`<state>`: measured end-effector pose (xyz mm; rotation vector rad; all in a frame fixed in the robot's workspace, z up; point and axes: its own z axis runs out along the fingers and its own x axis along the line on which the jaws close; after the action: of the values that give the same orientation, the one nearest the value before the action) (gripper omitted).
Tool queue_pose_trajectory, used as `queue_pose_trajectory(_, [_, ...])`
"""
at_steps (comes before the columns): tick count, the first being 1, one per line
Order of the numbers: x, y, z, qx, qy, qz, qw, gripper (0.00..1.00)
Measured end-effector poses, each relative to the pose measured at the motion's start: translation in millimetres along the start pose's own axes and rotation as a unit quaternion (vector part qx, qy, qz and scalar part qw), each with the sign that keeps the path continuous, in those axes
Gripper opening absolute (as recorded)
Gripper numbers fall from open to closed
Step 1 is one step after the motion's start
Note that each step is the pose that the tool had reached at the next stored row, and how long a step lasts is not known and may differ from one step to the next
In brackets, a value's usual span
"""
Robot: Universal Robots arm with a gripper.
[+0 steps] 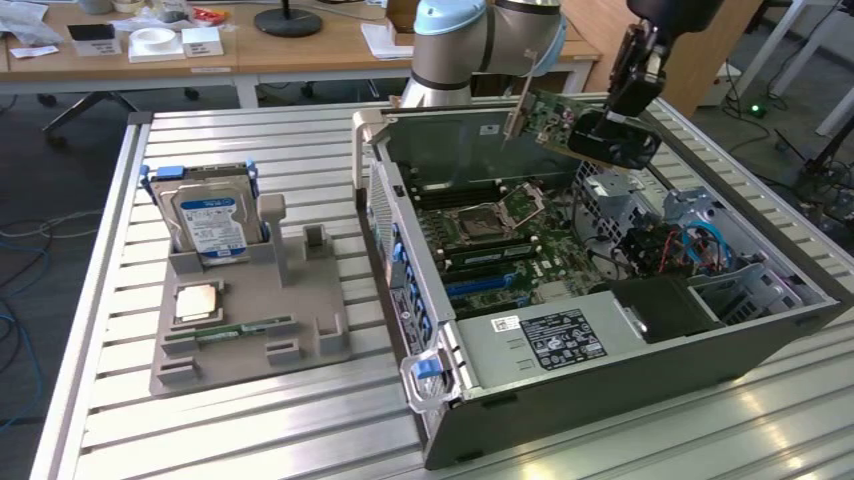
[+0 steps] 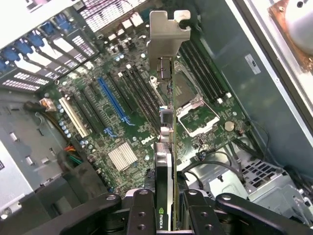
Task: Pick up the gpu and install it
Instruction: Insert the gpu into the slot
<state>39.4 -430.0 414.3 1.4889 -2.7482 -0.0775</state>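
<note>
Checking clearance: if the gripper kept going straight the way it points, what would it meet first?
Likely the motherboard, near the CPU socket. The gpu that the gripper holds would touch first, by its silver bracket. Depth is unclear.

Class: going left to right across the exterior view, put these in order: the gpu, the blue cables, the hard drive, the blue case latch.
hard drive → blue case latch → gpu → blue cables

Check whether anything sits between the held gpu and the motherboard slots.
Nothing visible does. The gripper holds the gpu above the open case, and the motherboard slots, including the blue slot, lie bare beneath it.
</note>
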Motion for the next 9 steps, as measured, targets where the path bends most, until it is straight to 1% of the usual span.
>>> queue_pose_trajectory(5, [-0.3,0.2,0.0,-0.0003,0.0015,-0.03,0.9995,0.27])
queue_pose_trajectory(9, [-0.5,0.3,0.1,-0.0006,0.0027,-0.054,0.9985,0.27])
